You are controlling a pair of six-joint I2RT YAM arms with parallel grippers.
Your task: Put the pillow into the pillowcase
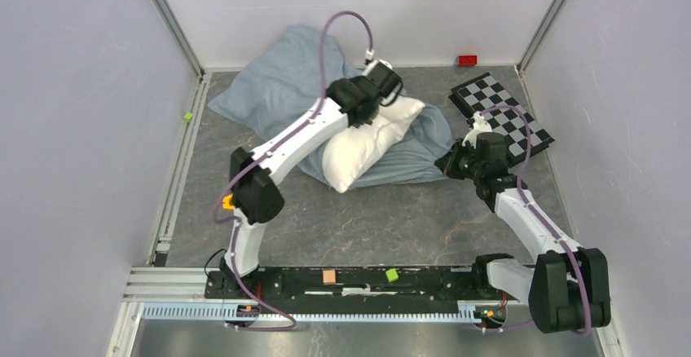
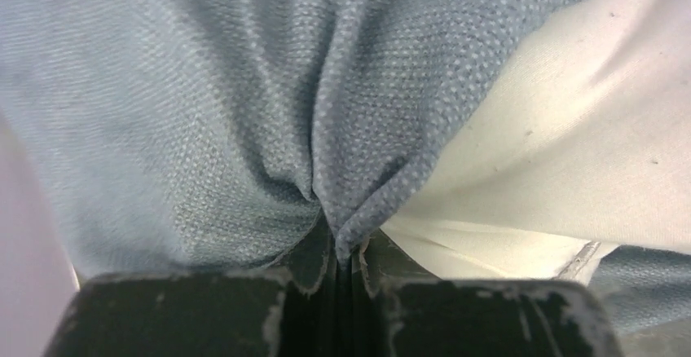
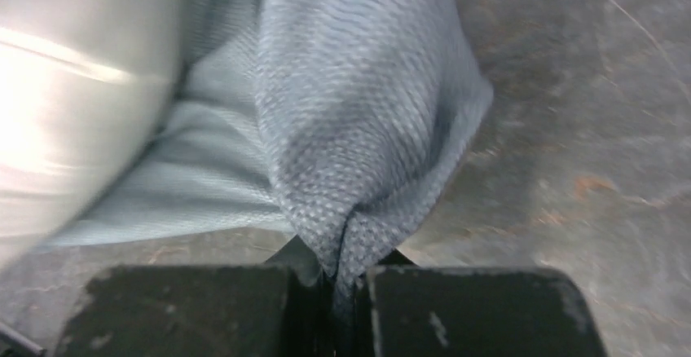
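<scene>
The white pillow [image 1: 365, 147] lies on the table's middle, on the wrinkled blue-grey pillowcase [image 1: 277, 80], which spreads behind and to the right of it. My left gripper [image 1: 389, 90] is at the pillow's far end, shut on a fold of the pillowcase [image 2: 244, 112], with the pillow [image 2: 570, 129] to its right. My right gripper [image 1: 450, 164] is at the pillowcase's right edge, shut on a pinch of the cloth [image 3: 358, 129], low over the table. The pillow [image 3: 73, 88] shows blurred at the left of the right wrist view.
A black-and-white checkered board [image 1: 501, 112] lies at the back right, just behind my right wrist. A red block [image 1: 467, 60] sits by the back wall. A small green piece [image 1: 187, 116] lies at the left rail. Orange [image 1: 329, 276] and green [image 1: 391, 275] blocks sit on the near rail.
</scene>
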